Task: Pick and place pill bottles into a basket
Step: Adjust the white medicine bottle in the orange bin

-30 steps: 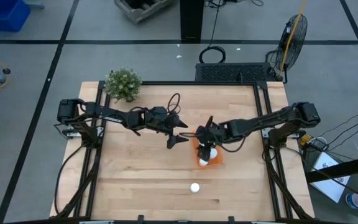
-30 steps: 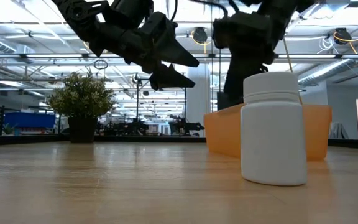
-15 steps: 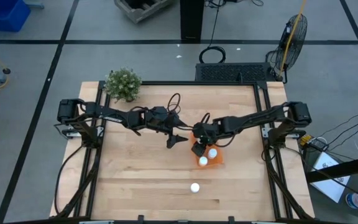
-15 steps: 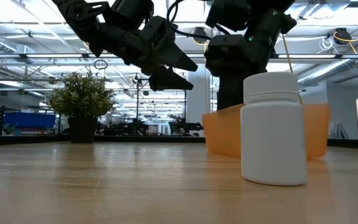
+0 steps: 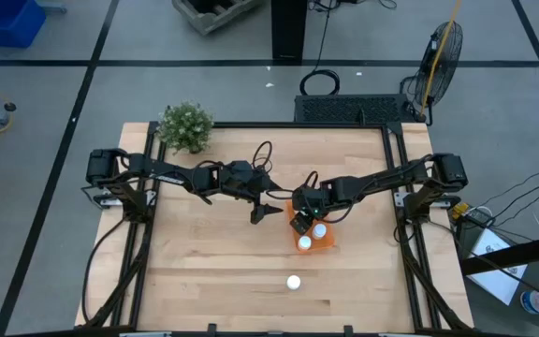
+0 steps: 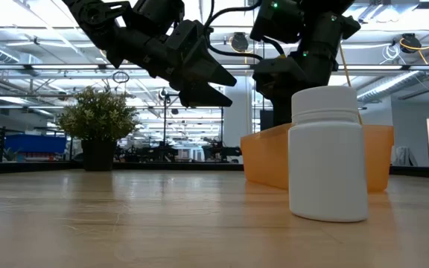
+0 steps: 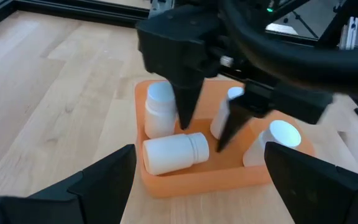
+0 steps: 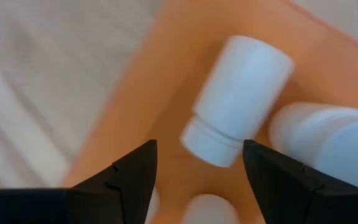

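Since a second ago, the right gripper (image 5: 299, 222) moved lower over the basket (image 5: 329, 241), fingers part open.

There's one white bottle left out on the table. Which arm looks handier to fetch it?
Probably the right. Its open gripper hangs empty over the basket, nearest the lone pill bottle. The left gripper, also open, waits farther away beside the basket.

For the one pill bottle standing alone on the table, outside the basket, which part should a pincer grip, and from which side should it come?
Probably from straight above, closing on the body just under the cap. The lone bottle stands upright on the bare table, in front of the basket, with nothing touching it. Its round body gives two opposite sides for the fingers, and the wider cap should stop slipping.
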`<move>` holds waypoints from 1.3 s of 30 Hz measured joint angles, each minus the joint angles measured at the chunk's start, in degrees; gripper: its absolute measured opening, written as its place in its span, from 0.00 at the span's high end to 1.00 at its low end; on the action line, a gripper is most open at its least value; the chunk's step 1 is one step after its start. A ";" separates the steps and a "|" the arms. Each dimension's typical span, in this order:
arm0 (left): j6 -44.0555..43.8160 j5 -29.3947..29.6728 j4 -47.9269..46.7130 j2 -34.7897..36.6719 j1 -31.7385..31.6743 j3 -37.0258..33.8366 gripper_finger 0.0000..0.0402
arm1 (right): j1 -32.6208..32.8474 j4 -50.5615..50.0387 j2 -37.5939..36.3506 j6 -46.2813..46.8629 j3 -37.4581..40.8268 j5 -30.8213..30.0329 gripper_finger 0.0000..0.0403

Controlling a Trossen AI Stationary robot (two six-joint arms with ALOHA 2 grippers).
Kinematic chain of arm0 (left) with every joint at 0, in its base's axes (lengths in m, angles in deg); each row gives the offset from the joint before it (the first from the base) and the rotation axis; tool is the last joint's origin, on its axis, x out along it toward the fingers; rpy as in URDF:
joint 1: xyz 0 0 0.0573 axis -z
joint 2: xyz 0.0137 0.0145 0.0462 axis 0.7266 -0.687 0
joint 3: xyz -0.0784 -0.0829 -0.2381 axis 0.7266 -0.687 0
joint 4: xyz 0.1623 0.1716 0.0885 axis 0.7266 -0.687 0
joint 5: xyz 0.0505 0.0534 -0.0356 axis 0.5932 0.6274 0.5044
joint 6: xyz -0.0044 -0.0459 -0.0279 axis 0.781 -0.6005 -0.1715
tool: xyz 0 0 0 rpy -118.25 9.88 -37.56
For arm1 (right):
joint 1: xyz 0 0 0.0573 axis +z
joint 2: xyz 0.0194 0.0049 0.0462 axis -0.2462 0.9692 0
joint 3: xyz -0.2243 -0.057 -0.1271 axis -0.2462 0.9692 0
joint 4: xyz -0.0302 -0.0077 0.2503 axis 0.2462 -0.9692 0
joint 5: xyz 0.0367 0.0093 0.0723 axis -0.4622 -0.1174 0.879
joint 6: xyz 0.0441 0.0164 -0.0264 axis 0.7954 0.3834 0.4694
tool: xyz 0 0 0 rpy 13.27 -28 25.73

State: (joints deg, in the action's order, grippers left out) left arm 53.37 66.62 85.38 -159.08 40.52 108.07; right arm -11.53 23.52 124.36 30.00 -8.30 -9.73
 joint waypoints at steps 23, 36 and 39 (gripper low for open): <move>-0.02 0.02 0.22 0.00 0.00 -0.01 0.10 | 0.02 -0.15 5.70 -2.93 -0.13 -3.83 0.44; 0.30 0.05 -0.37 0.00 0.00 0.00 0.10 | -0.43 3.76 5.22 -3.09 -0.07 -3.57 0.44; 0.48 0.09 -0.38 0.00 0.00 -0.01 0.10 | -0.90 4.00 5.23 -3.11 -0.07 -3.57 0.45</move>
State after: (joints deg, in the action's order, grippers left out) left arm 53.85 66.71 85.00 -159.08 40.52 108.06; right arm -12.43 27.52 129.59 26.89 -8.36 -13.30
